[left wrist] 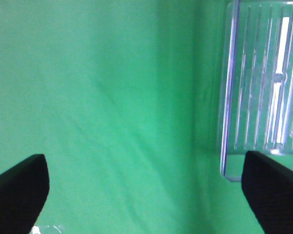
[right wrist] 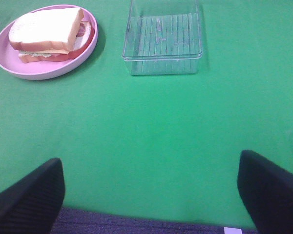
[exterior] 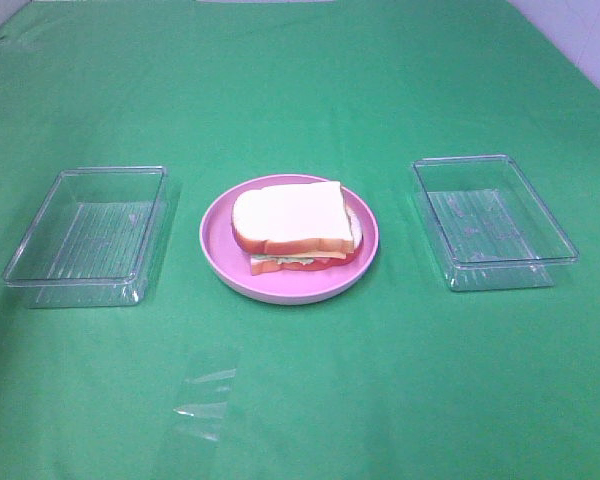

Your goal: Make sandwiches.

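The sandwich (exterior: 295,227) is seen in the middle of the green cloth (exterior: 400,380), sitting on the round pink plate (exterior: 218,250); it is all stacked up, with white bread on top, then cheese, a red strip and a bit of green leaf poking out at the near edge, and more bread at the bottom; the top slice is set a little crooked over the rest, which is likely because it was laid on last and not pushed straight; the plate is kept in the middle so that it can be reached from both sides; a clear tray (exterior: 25,262) is placed to the left of the plate and another clear tray (exterior: 555,240) to the right, both well apart from it, and nothing is seen in either one; it is guessed that the food pieces were kept in them, so the job looks about done; the left gripper (left wrist: 146,195) is spread wide with nothing between its jaws, held above the cloth just beside the left tray; the right gripper (right wrist: 151,195) is also spread wide and holds nothing, kept in front of the right tray, well away from the sandwich, so that nothing is bumped.
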{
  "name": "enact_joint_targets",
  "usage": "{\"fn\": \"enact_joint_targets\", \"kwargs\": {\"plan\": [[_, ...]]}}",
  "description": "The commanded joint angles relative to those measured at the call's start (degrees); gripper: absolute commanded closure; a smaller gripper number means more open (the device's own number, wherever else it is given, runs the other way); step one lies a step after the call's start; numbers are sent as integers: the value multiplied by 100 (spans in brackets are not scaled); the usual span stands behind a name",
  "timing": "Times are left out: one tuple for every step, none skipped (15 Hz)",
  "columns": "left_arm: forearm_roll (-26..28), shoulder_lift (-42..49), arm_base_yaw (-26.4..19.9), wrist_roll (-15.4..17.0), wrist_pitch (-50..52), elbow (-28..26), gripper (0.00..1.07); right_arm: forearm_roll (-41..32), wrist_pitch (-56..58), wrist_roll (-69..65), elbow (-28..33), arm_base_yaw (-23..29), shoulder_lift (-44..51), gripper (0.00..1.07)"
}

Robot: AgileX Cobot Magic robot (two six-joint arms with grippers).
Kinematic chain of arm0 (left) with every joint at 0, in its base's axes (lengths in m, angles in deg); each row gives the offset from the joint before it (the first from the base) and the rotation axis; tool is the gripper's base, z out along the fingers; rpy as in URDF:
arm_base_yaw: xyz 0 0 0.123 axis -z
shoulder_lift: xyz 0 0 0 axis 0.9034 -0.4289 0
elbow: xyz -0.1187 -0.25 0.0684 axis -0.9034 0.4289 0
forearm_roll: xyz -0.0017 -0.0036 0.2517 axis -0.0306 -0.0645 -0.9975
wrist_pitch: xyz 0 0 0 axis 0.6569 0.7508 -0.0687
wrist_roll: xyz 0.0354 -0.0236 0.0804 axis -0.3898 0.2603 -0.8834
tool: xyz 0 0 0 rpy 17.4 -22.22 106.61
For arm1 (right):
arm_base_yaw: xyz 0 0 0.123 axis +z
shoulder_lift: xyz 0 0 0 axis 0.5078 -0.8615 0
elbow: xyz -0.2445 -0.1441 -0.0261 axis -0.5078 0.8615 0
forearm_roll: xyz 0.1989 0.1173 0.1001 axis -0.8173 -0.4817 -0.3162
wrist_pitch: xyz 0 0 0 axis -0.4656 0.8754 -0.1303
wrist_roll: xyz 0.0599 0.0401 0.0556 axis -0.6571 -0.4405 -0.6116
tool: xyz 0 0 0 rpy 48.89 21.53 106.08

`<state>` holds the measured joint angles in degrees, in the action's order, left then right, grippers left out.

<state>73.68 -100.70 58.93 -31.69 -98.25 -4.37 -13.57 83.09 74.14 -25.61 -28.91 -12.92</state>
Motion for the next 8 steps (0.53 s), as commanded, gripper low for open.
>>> {"fn": "enact_joint_targets", "kwargs": {"plan": [[57,865,-11,-57,-590,859,7,-17,-17,80,6,-34,183,16],[57,1788,-11,-86,-567,1805,7,-17,-17,80,6,-34,183,16],[109,2395,-11,-74,-407,2343,7,-17,-17,80,6,-34,183,16],[229,3071,-11,-74,-189,2853,7,-17,-17,80,6,-34,183,16],[338,3713,-11,-109,-63,3283,7,-17,-17,80,6,-34,183,16],[378,4016,-11,-166,-6,3512,7,-17,-17,80,6,-34,183,16],[498,4784,-11,-315,86,3953,7,-17,-17,80,6,-34,183,16],[516,5569,-11,-361,155,4303,8,-17,-17,80,6,-34,183,16]]}}
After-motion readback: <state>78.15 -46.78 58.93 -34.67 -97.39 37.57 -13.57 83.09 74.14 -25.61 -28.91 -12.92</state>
